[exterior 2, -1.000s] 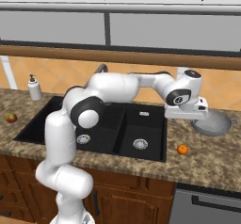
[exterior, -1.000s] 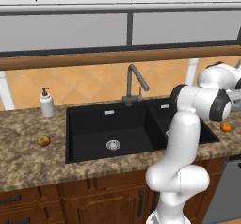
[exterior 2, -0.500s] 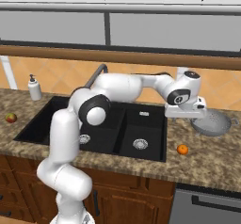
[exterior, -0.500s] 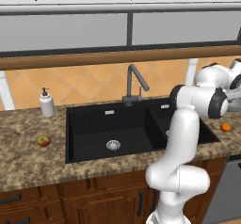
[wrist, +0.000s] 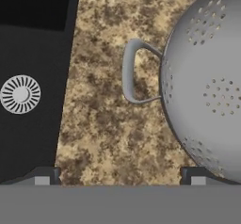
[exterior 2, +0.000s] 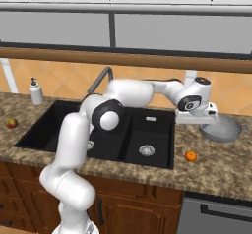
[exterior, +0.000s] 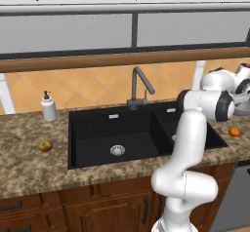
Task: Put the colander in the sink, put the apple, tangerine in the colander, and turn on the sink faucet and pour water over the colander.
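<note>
Spanning brown speckled granite, the counter (exterior 2: 216,159) holds a black sink (exterior 2: 69,130).

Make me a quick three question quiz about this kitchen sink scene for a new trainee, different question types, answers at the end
1. True or false: the colander already sits in the sink.
2. Multiple choice: the tangerine lies A) in the colander, B) on the counter right of the sink, C) beside the soap bottle.
3. Fill in: the gripper hovers over the counter beside the colander's loop handle with its jaws ____.

Key: 1. False, it rests on the counter. 2. B. 3. open.
</note>
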